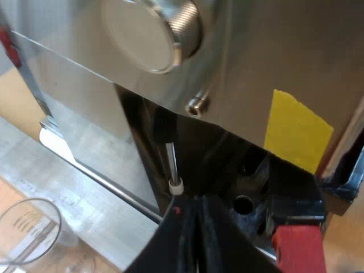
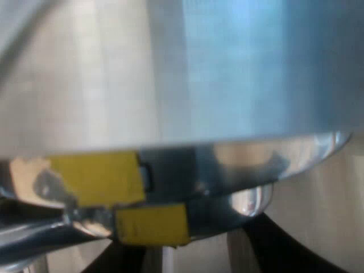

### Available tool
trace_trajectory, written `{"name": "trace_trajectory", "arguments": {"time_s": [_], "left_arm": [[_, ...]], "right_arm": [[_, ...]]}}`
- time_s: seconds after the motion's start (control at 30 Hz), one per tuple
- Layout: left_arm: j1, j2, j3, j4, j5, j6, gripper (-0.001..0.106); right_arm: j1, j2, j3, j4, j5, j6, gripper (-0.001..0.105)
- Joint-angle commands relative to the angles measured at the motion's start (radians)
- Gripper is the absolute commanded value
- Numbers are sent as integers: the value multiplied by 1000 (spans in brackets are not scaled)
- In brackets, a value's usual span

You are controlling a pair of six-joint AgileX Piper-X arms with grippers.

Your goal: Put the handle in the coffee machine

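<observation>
Left wrist view: the espresso machine (image 1: 85, 85) seen from close to its steel front, with a knurled round knob (image 1: 151, 34) and a strip of yellow tape (image 1: 296, 128) on the panel. The steam wand (image 1: 170, 156) hangs in the dark recess under the panel and ends in a white tip. The handle (image 1: 297, 227) of the metal holder sits at the machine's front, in that recess below the yellow tape, its red end nearest the camera; whether it is locked in cannot be told. The left gripper (image 1: 196, 239) is near the wand's tip and just beside the handle but apart from it. Its fingers lie pressed together, with nothing seen between them. A measuring glass (image 1: 28, 233) stands on the wooden table (image 1: 108, 242), well apart from the handle.

Right wrist view: the right gripper (image 2: 199, 256) is close under a curved, polished metal edge (image 2: 239, 156) bearing two yellow tape patches (image 2: 151, 224). Its fingers (image 2: 284, 244) are spread wide and hold nothing.
</observation>
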Motion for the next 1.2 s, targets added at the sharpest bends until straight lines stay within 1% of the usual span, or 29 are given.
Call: {"name": "trace_trajectory", "arguments": {"time_s": [0.03, 0.07, 0.1, 0.13, 0.17, 0.2, 0.23, 0.27, 0.33, 0.6, 0.67, 0.77, 0.8, 0.9, 1.2], "left_arm": [[-33, -3, -6, -10, -52, -13, 1], [-45, -1, -6, -11, -71, -13, 1], [-77, 5, -6, -10, -125, -13, 1], [-90, 12, -6, -15, -166, -13, 1], [-97, 20, -6, -19, -187, -15, 1], [-117, 41, -6, -42, -257, -21, 1], [-120, 49, -6, -46, -280, -24, 1], [-127, 64, -6, -47, -317, -29, 1], [-128, 72, -6, -37, -332, -29, 1], [-128, 84, -12, 52, -331, -25, 1], [-128, 84, -36, 128, -290, -23, 1], [-128, 84, -43, 160, -272, -13, 1], [-128, 84, -42, 203, -265, 14, 1], [-128, 84, -42, 206, -243, 14, 1], [-128, 84, -42, 192, -247, 14, 1]], "right_arm": [[-2, -111, -47, -165, -24, 3, 32], [-2, -111, -47, -165, -24, 3, 32], [-2, -111, -47, -165, -24, 3, 32], [-2, -111, -47, -165, -24, 3, 32], [-2, -111, -47, -165, -24, 3, 32], [-2, -111, -47, -165, -24, 3, 32], [-2, -111, -47, -165, -24, 3, 32], [-2, -111, -47, -165, -24, 3, 32], [-2, -111, -47, -165, -24, 3, 32], [-1, -111, -47, -165, -24, 3, 32], [-1, -111, -47, -165, -24, 3, 32], [-1, -111, -47, -165, -24, 3, 32], [-1, -111, -47, -165, -24, 3, 32], [-1, -111, -47, -165, -24, 3, 32], [-1, -113, -47, -192, -24, 3, 32]]}}
